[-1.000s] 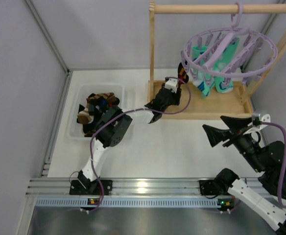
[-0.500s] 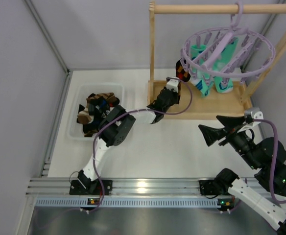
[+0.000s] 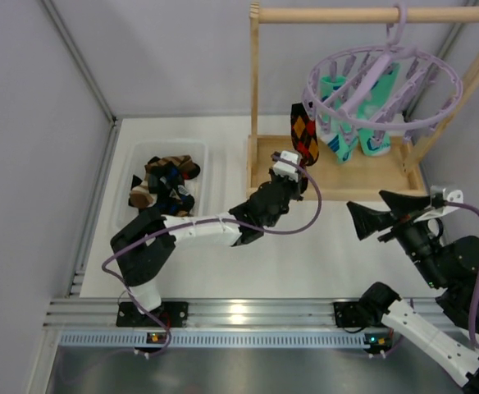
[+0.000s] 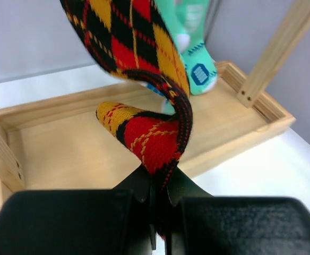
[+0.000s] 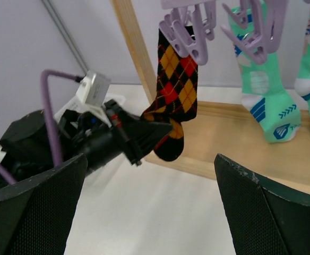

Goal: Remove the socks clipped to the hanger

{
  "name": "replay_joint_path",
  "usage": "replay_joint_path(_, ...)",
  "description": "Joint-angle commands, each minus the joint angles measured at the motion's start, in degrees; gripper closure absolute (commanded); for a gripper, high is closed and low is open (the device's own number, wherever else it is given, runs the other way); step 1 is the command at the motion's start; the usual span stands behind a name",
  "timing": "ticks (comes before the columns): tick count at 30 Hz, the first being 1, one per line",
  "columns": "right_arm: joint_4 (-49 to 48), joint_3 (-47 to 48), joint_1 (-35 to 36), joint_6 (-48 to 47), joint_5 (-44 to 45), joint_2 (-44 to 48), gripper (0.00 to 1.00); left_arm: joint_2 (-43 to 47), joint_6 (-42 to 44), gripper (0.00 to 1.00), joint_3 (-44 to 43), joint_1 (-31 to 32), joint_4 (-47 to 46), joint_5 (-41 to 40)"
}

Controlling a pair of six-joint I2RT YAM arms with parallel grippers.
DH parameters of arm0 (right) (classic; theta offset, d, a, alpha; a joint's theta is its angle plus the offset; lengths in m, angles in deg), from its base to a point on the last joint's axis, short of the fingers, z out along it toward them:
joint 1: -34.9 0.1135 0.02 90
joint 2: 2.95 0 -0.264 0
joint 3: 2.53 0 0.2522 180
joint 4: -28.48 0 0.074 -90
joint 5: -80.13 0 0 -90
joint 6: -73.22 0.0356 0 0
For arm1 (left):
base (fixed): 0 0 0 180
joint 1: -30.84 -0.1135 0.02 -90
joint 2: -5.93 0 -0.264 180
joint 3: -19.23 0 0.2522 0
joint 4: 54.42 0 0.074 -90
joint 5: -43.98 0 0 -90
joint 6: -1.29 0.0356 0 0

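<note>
The socks left on the round lilac plastic hanger ring (image 3: pixel 369 82), seen from above: one black sock w/ orange-red diamonds (image 3: pixel 304 135) at the ring's left edge and turquoise socks (image 3: pixel 376 141) further right, all above the wooden tray base (image 3: pixel 362 180). Vs. a second ago, the left gripper (image 3: pixel 298 172) has drawn back toward the robot and risen higher over the table. The diamond sock, before mostly hidden behind the arm, now hangs in plain sight. The right gripper (image 3: pixel 377 215) went a little fwd and back; it waits near the tray, well apart from the hanger. Other socks lie in the clear plastic bin (image 3: pixel 123 223) at left.

Left wrist view: the jaws are pressed together on the sock's toe, and the fabric curls up from them.

Right wrist view: its own fingers (image 5: pixel 33 212) are spread wide, w/ nothing between. The sock's cuff is still in a lilac peg (image 5: pixel 186 37).

So, in my judgement, the pull has begun but this sock is not free yet. It needs more pull, and the ring may swing.
</note>
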Motion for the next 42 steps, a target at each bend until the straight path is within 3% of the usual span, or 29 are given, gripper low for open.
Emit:
replay_joint_path(1,2.22,6.08,-0.61,0.26,5.82,-3.67,0.0,1.54,2.0,1.0,3.21,6.25,-1.26,-7.02)
replay_joint_path(6,9.17,14.6,-0.61,0.61,9.15,-12.09,0.0,-2.32,5.06,1.0,1.37,15.58,1.73,-12.04)
replay_joint_path(9,12.24,18.91,-0.61,0.35,10.57,-16.23,0.01,-6.54,6.57,1.0,-3.63,22.08,5.68,-14.94)
replay_joint_path(12,14.44,22.96,-0.61,-0.7,11.18,-19.23,0.01,-10.58,7.18,1.0,-9.61,24.64,11.04,-15.57)
replay_joint_path(16,19.26,28.58,-0.61,-2.72,12.41,-24.15,0.01,-15.5,8.76,1.0,-17.52,26.05,17.63,-17.41)
replay_joint_path(24,25.17,35.44,-0.61,-5.01,27.16,-34.08,0.02,-22.01,13.77,1.0,-28.94,26.49,23.71,-21.28)
replay_joint_path(32,25.52,40.1,-1.57,-7.29,32.63,-42.69,0.12,-25.27,16.94,1.0,-33.26,26.85,24.68,-21.63)
replay_joint_path(42,23.77,38.7,-5.71,-8.26,38.87,-47.71,0.25,-26.24,17.29,1.0,-34.15,27.46,25.03,-21.54)
